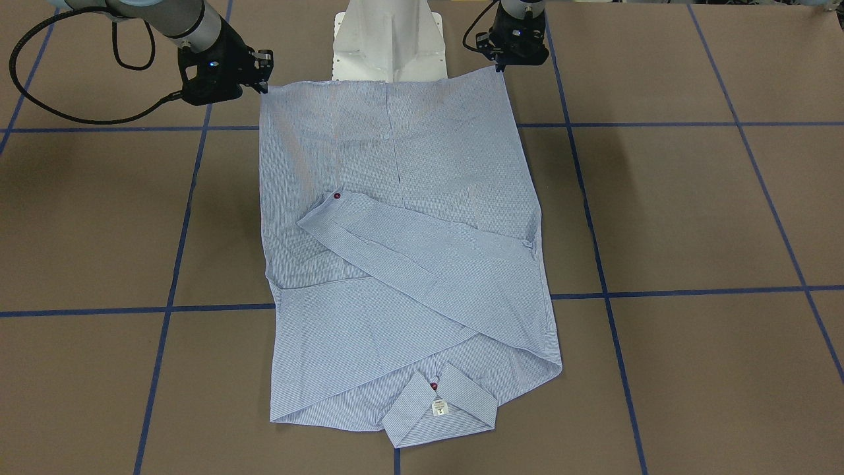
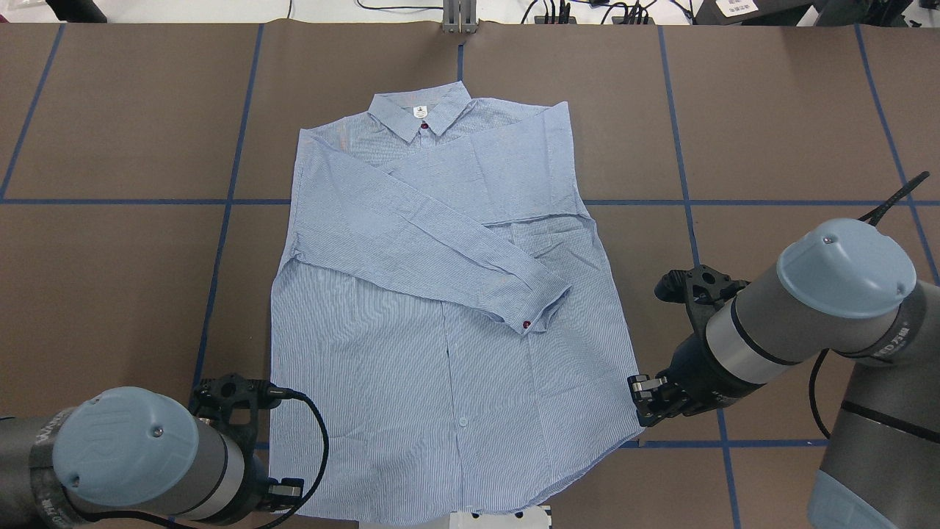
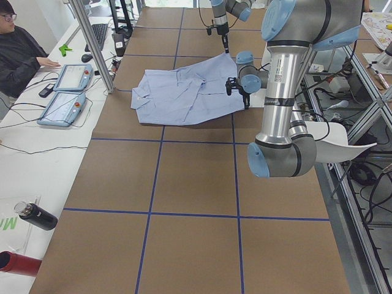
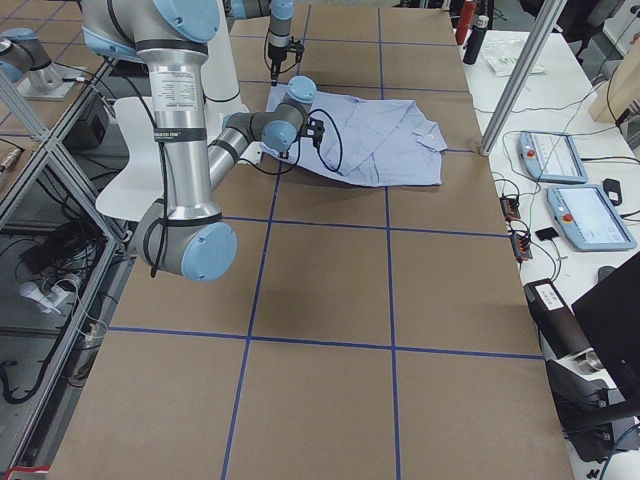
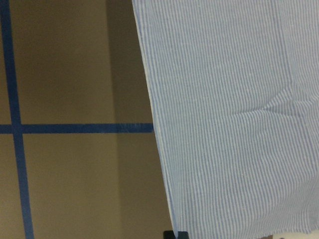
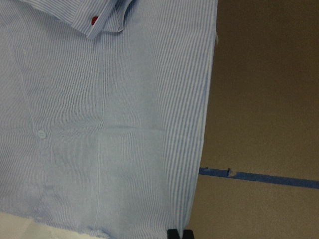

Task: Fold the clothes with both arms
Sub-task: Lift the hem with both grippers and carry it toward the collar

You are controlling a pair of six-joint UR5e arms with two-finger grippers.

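The light blue striped shirt [image 2: 440, 330] lies on the brown table, front up, with its hem end held off the table. Its collar [image 2: 420, 112] is at the far side and both sleeves are folded across the chest, with a red cuff button [image 2: 526, 324] showing. My left gripper [image 2: 288, 491] is shut on the near left hem corner, which also shows in the front view [image 1: 502, 66]. My right gripper [image 2: 639, 411] is shut on the near right hem corner, also in the front view [image 1: 265, 84]. In each wrist view only the fingertips [image 5: 175, 234] [image 6: 178, 233] show, at the hem's edge.
The white pedestal base [image 1: 389, 39] stands just behind the hem. Blue tape lines [image 2: 110, 200] cross the brown table. An operator [image 3: 18, 49] sits at a side bench with teach pendants [image 3: 64, 92] and bottles [image 3: 33, 215].
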